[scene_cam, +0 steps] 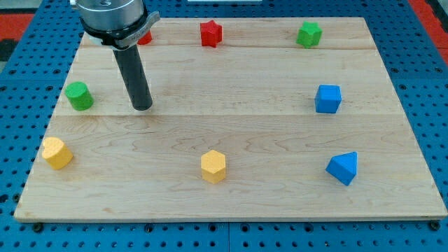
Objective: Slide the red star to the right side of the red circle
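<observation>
Eight blocks sat on the wood board [231, 203], w/ my tip [142, 107] as the landmark. No jaws on me to open or close, just a straight dark rod, and it held nothing. Tip stood on bare wood, touching no block. Green cylinder [79, 96] was nearest, to the tip's left in the view, apart from it. Red circle [145, 36] lay straight up-view of the tip, mostly hidden behind my mount, so shape was hard to confirm. Red star [211, 33] was up and right of the tip, near the board's top edge, clear to the circle's right. Green hexagon-ish block [309, 33] was farther right still. Blue cube [327, 99] was well right of the tip, level w/ it. Blue triangle [343, 168] lay down-right. Yellow hexagon [213, 166] was below-right, another yellow block [57, 152] below-left.
</observation>
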